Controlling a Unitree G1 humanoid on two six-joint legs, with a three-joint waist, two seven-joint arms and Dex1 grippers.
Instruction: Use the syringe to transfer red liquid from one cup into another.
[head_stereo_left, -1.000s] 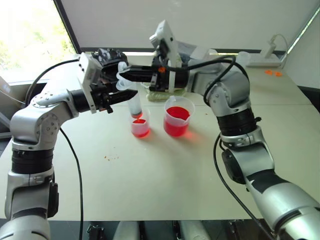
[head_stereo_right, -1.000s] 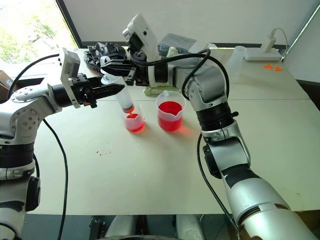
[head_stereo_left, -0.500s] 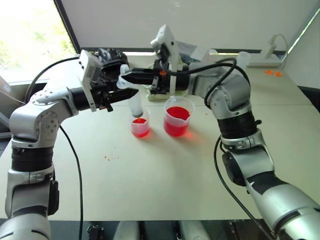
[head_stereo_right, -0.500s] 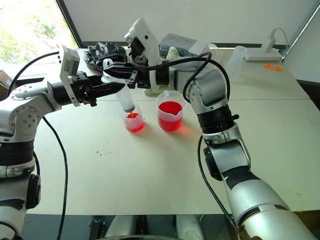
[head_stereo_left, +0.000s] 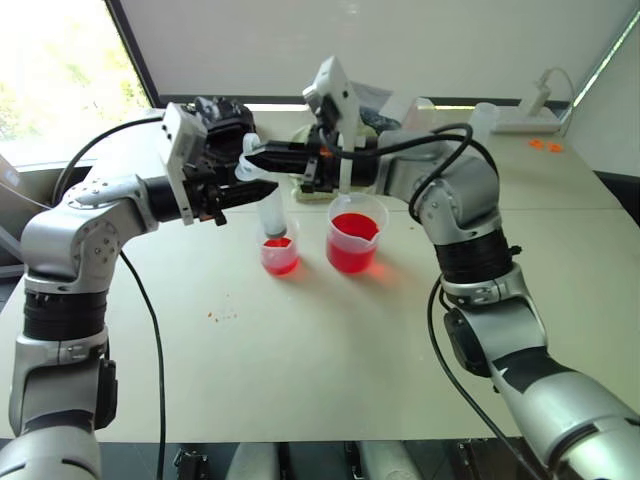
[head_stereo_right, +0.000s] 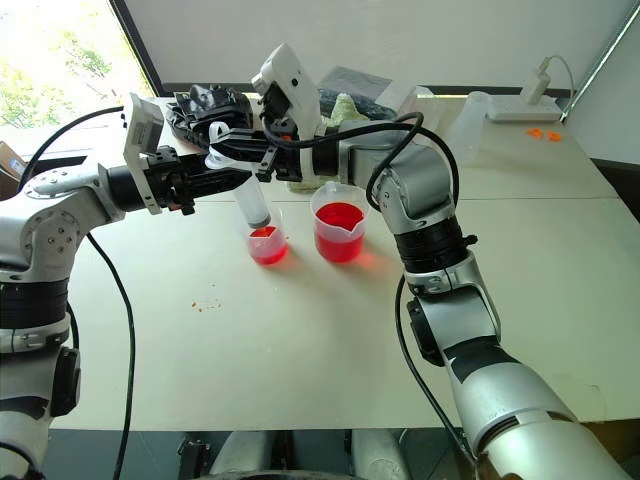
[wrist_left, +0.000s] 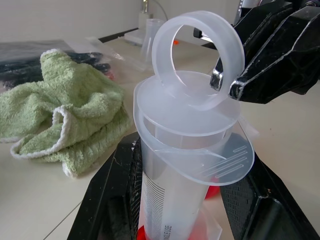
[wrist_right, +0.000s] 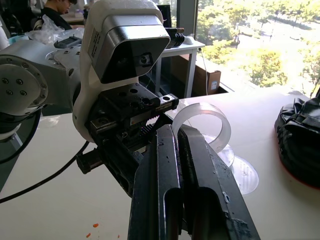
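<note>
The syringe (head_stereo_left: 268, 208) stands upright with my left gripper (head_stereo_left: 250, 190) shut on its clear barrel (wrist_left: 165, 200). Its tip hangs just over the small narrow cup (head_stereo_left: 280, 255), which holds red liquid (head_stereo_right: 267, 248). My right gripper (head_stereo_left: 256, 157) is shut, its tips pinching the rim of the white plunger's ring (wrist_left: 200, 60); the rim (wrist_right: 207, 120) lies between the fingers. The wide lipped beaker (head_stereo_left: 352, 240) stands just right of the small cup, partly full of red liquid (head_stereo_right: 340, 232).
A green towel (wrist_left: 60, 110) lies behind the cups, and a black bag (head_stereo_left: 220, 110) at the back left. A clear tumbler (head_stereo_left: 485, 115) and a white power strip (head_stereo_left: 530, 120) sit at the back right. Small red specks (head_stereo_left: 215, 315) dot the table's near left.
</note>
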